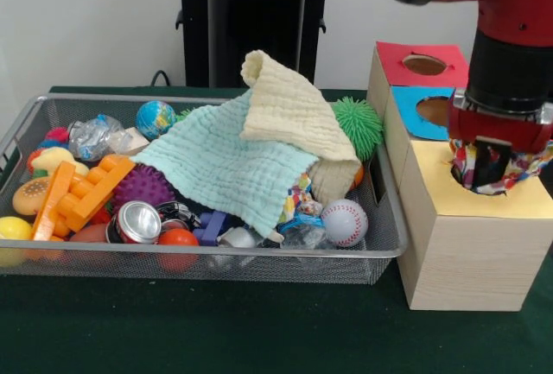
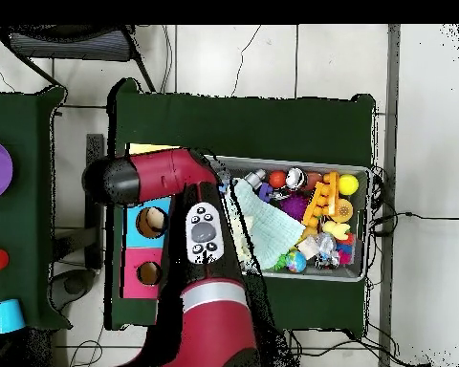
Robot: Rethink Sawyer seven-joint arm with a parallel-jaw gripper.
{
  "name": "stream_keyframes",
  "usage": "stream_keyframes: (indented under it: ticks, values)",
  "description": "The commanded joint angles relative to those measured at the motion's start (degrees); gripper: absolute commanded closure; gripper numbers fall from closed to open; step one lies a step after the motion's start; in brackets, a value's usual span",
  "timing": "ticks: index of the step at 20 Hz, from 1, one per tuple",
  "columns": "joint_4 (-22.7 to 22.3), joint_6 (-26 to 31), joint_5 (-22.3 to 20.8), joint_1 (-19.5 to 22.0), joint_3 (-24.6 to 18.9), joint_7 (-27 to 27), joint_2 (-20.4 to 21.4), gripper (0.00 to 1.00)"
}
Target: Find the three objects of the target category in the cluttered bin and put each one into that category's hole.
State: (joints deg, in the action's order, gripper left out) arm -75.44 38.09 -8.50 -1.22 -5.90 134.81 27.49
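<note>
**While a Patterned Cloth Is Held at the Yellow Hole, Two More Lie in the Bin**

As seen at the right of the front view, the gripper (image 1: 492, 167) is lowered over the yellow-topped wooden box (image 1: 471, 253), its fingers closed on a multicoloured patterned cloth (image 1: 510, 175) that is bunched at the rim of the round hole. Folds of the cloth are spread to either side of the fingers, and the lower part is hidden inside the opening. Behind this box, a blue-topped section (image 1: 428, 110) and a red-topped section (image 1: 421, 65) are lined up, each with its own round hole.

At the left and centre of the frame, the wire mesh bin (image 1: 207, 263) is filled with clutter. A pale green cloth (image 1: 229, 167) is draped across the middle, with a cream cloth (image 1: 289, 110) partly laid over its upper right corner. A spiky green ball (image 1: 360, 123) is seen just beside the cream cloth at the bin's far right. A baseball (image 1: 344, 222) is set in the near right corner, and a drink can (image 1: 136, 221) is lying on its side near the front wall. An orange plastic block (image 1: 91, 191), a purple spiky ball (image 1: 143, 184) and a globe ball (image 1: 155, 118) are grouped at the left.

From overhead, the red arm (image 2: 200, 239) is stretched across the boxes, so the gripper is hidden beneath it.
</note>
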Motion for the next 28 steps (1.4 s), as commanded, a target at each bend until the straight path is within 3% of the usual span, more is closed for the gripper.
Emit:
stream_keyframes:
  ticks: [1,18,28]
  values:
    - [-8.0,9.5,-1.9,-1.5,1.8,-0.6,6.5,1.0]
    - [-6.2,9.8,-1.1,-0.3,1.1,-1.1,4.4,1.0]
    - [-11.8,15.2,1.8,-2.1,2.0,1.8,12.6,1.0]
